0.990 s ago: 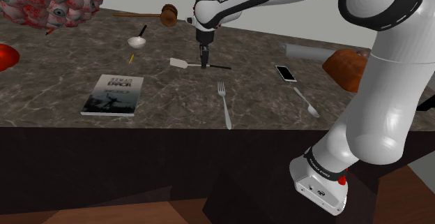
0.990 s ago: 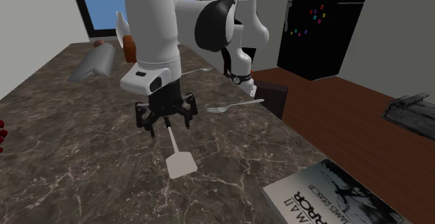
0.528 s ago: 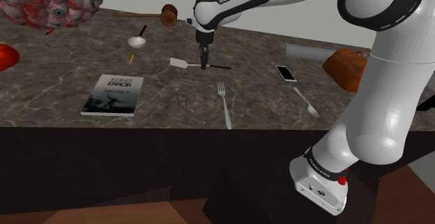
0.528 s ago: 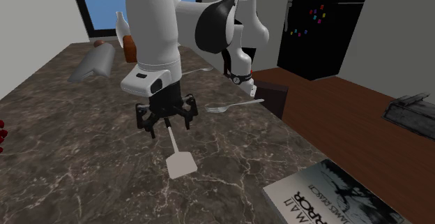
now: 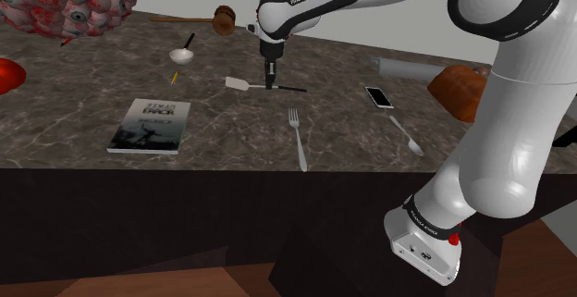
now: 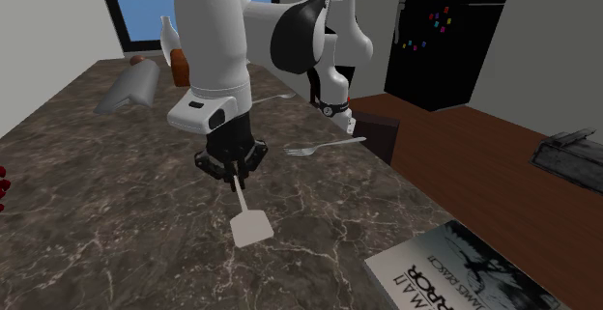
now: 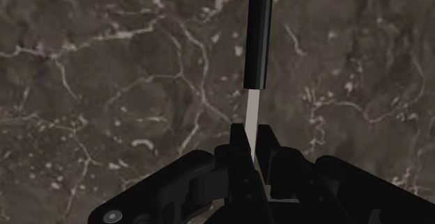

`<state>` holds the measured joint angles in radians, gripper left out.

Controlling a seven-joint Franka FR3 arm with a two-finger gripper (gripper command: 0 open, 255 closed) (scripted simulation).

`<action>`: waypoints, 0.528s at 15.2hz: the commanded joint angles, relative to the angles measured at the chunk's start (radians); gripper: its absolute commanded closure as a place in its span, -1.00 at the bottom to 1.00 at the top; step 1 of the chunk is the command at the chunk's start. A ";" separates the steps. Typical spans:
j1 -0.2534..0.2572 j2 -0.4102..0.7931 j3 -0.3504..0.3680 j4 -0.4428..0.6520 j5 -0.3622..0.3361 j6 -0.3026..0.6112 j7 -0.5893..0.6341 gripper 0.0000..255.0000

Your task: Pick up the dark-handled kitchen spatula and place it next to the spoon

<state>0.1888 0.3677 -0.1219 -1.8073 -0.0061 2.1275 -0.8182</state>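
Item one: spatula (image 5: 242, 84). It lies flat on the dark marbled worktop (image 5: 83, 92), around the middle of the surface. In the shoulder view its pale blade points left and its dark handle runs off to the right. In the wrist view the black handle (image 7: 258, 34) extends straight away from me, and the pale shaft emerges from it towards my jaws.

Item two: jaws. They are closed on the spatula, clasping the pale shaft just short of where the dark handle begins. The second exterior view shows them drawn together over the shaft, with the blade (image 6: 251, 228) resting on the worktop nearer that camera.

Item three: arm (image 5: 499, 82). From its base (image 5: 427, 235) at the shoulder view's lower right it rises, bends over the worktop and reaches left. My wrist is turned straight down, so the jaws stand vertical above the spatula, low against the surface.

Item four: surroundings. The spoon (image 5: 407, 136) lies well apart to the right, close to the near edge. A fork (image 5: 297, 136) lies between, nearer than the spatula. A phone (image 5: 378, 96) sits just beyond the spoon. A book (image 5: 152, 124) lies to the left.
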 commanded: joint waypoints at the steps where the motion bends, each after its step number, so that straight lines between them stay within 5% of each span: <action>1: 0.000 0.000 0.000 0.000 0.000 0.000 0.000 1.00; 8: 0.001 -0.030 -0.001 0.027 -0.003 -0.057 0.000 1.00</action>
<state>0.1901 0.3454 -0.1229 -1.7828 -0.0086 2.0814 -0.8178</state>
